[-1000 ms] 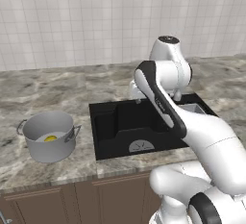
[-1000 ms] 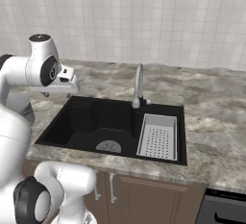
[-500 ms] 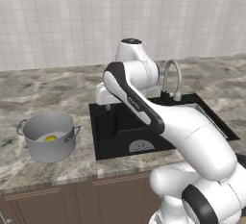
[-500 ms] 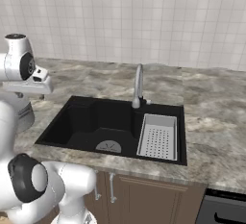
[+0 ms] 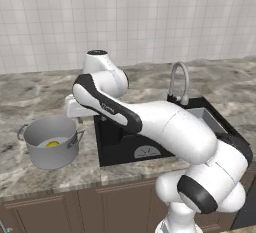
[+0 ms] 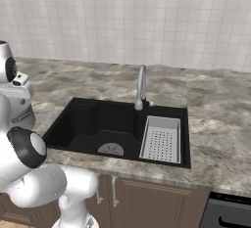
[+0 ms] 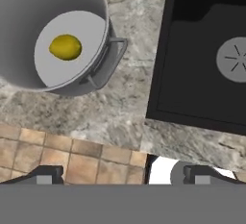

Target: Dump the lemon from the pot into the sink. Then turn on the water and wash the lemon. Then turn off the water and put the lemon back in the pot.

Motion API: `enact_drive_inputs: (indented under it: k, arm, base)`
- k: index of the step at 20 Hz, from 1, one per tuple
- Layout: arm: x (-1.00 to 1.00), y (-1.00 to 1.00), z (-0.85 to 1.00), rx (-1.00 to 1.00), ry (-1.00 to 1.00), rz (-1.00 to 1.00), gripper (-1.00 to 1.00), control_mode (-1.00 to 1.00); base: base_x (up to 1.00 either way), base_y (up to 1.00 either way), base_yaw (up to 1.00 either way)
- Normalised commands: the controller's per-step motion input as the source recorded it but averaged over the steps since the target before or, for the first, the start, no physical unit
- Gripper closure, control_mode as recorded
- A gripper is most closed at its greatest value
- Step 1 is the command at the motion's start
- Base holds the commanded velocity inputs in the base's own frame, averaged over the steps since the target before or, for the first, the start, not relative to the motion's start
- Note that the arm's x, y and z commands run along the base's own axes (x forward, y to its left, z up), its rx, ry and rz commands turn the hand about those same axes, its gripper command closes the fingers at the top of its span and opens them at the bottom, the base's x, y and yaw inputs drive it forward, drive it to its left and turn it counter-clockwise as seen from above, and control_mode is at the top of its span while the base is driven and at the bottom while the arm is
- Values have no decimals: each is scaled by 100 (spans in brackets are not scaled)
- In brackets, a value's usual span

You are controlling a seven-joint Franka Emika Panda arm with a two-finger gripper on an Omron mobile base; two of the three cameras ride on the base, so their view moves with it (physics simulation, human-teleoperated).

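The hand (image 7: 120, 175) is wide open and holds nothing, high above the tabletop (image 7: 129, 107) edge. The lemon (image 7: 65, 47) lies inside the pot (image 7: 96, 11), which stands on the tabletop just beside the sink (image 7: 163, 88). Behind the sink stands the tap (image 5: 179, 81).

Bright yellow lemon (image 7: 65, 47) on pale grey floor of grey metal pot (image 5: 50, 142). Black sink (image 6: 93, 124), grey round drain (image 6: 111, 149), light grey perforated tray (image 6: 161, 139), silver tap (image 6: 141, 87). Mottled grey-brown marble counter (image 5: 30, 92), white square-tiled wall (image 6: 147, 21), brown wood cabinets (image 5: 75, 209), tan-orange floor tiles (image 7: 72, 158).
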Motion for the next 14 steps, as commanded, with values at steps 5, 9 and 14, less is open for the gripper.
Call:
enact_drive_inputs:
  k: [5,9,14]
  arm:
    - [43,55,-35,-3,0,0,-100,-100]
    - [39,23,-30,-7,0,-5,-100,-100]
    - [31,1,-25,-6,0,-3,-100,-100]
  base:
    - [0,0,0]
    - [0,0,0]
    - [0,0,0]
